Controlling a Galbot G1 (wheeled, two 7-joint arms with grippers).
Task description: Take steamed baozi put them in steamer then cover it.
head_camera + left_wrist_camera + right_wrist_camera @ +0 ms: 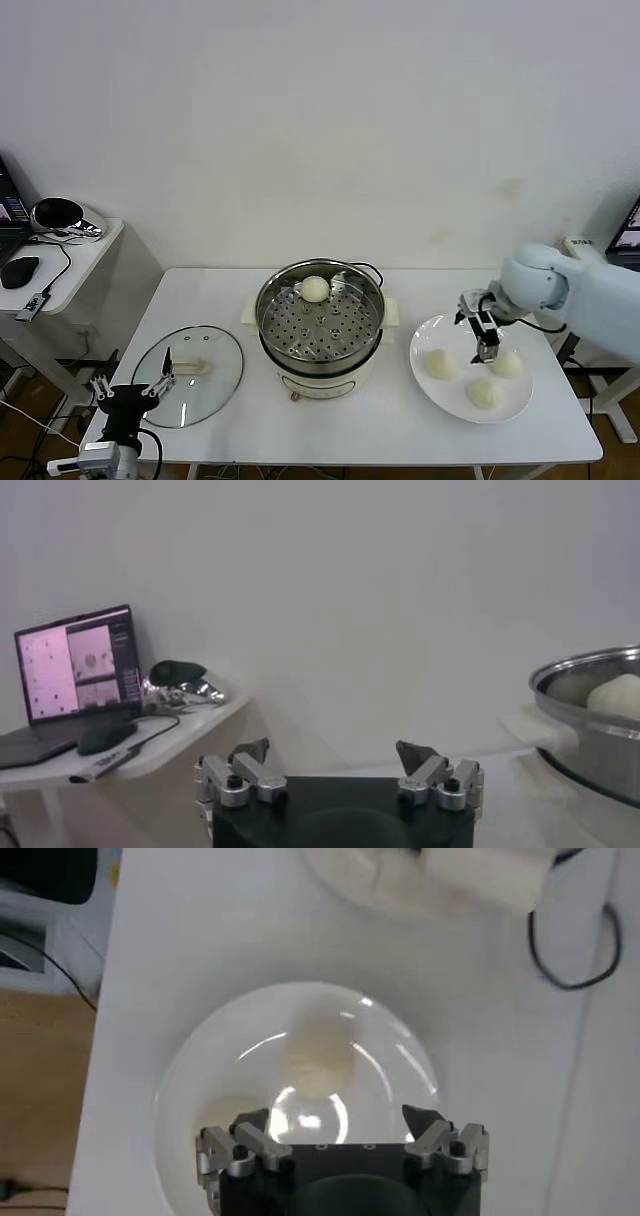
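Left of the steamer (pixel 320 322), the left gripper (pixel 133 386) waits at the table's (pixel 210 285) near corner, jaws spread wide and empty. The cover (pixel 195 375), clear glass with a cream handle, lies flat between it and the steamer. The steamer is a shiny steel pot on a cream base; one smooth cream-white baozi (pixel 314 289) sits on its perforated tray. To the right, the right gripper (pixel 485 337) hangs wide open over a white plate (pixel 435 385) holding three steamed baozi (pixel 439 364).
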